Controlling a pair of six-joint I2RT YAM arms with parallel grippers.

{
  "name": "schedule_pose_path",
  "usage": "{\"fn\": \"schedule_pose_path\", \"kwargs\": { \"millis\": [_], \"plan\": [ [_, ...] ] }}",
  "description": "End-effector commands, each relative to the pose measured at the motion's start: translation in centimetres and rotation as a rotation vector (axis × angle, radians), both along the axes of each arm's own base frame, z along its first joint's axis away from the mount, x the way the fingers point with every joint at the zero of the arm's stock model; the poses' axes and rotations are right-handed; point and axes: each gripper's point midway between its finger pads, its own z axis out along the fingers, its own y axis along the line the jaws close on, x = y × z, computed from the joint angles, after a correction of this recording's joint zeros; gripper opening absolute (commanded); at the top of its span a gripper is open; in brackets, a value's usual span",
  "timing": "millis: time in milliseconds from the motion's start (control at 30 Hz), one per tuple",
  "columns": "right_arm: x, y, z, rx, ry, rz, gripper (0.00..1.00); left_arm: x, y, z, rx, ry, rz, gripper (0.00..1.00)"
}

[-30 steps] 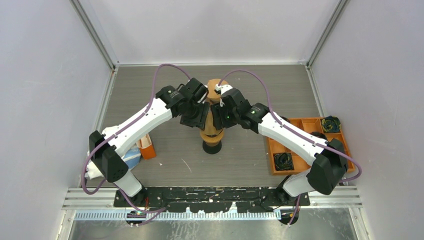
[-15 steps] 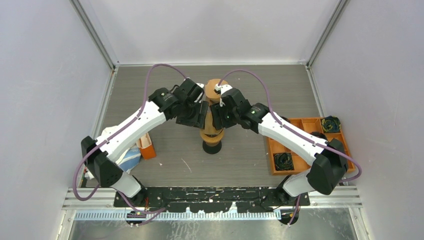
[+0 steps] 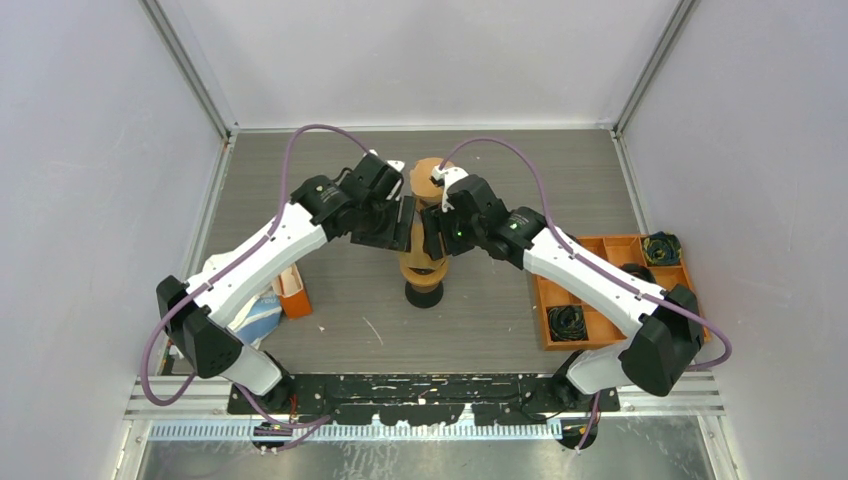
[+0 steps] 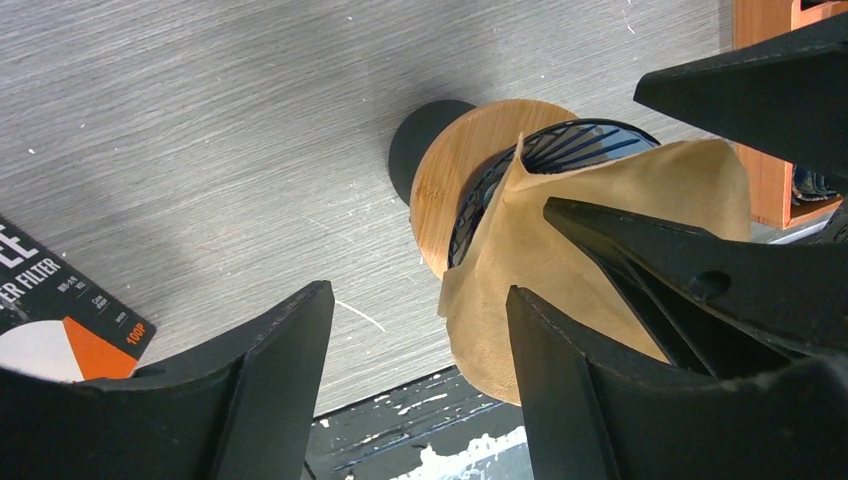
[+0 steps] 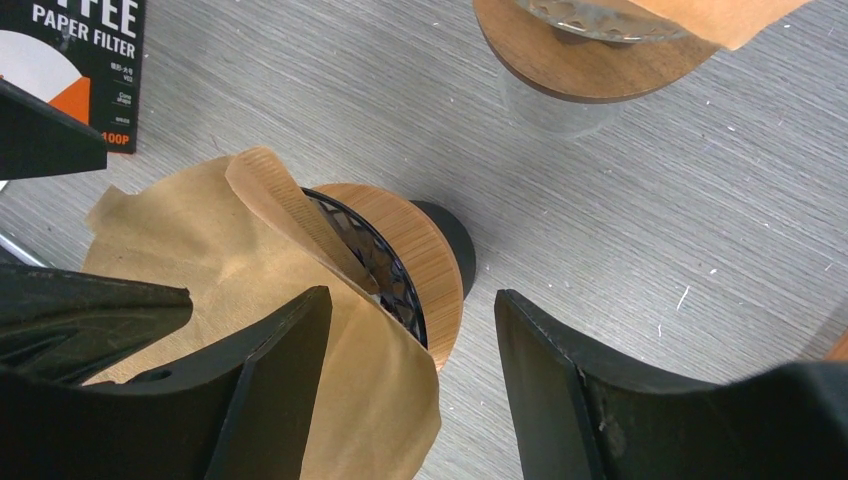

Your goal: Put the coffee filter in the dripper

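Note:
The dripper stands at mid-table: a wooden ring around a black wire cone on a black base. The brown paper coffee filter lies crumpled and tilted over the cone, one flap folded up. Both grippers hang just above it, facing each other. My left gripper is open, its right finger over the filter's edge. My right gripper is open too, its left finger over the paper. Neither pinches it. In the top view the two grippers hide most of the filter.
A second wooden dripper with a filter in it stands just behind. A black coffee filter box lies at the left near the left arm. An orange compartment tray sits at the right.
The left gripper's jaws have spread wider and its arm has swung slightly back and left. The right gripper has opened a little and edged up.

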Motion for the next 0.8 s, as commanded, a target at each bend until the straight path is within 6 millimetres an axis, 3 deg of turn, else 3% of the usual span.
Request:
{"fn": "schedule_pose_path", "kwargs": {
  "millis": [0, 500, 767],
  "plan": [
    [0.9, 0.5, 2.7, 0.056, -0.075, 0.005, 0.68, 1.1, -0.2, 0.8, -0.034, -0.044, 0.017, 0.66],
    [1.6, -0.2, 0.3, -0.004, -0.064, -0.038, 0.67, 1.4, 0.2, -2.1, 0.039, 0.006, 0.027, 0.63],
    [1.3, 0.0, 0.9, 0.019, -0.07, -0.024, 0.67, 1.5, 0.2, -2.3, 0.044, 0.012, 0.026, 0.63]
  ]
}}
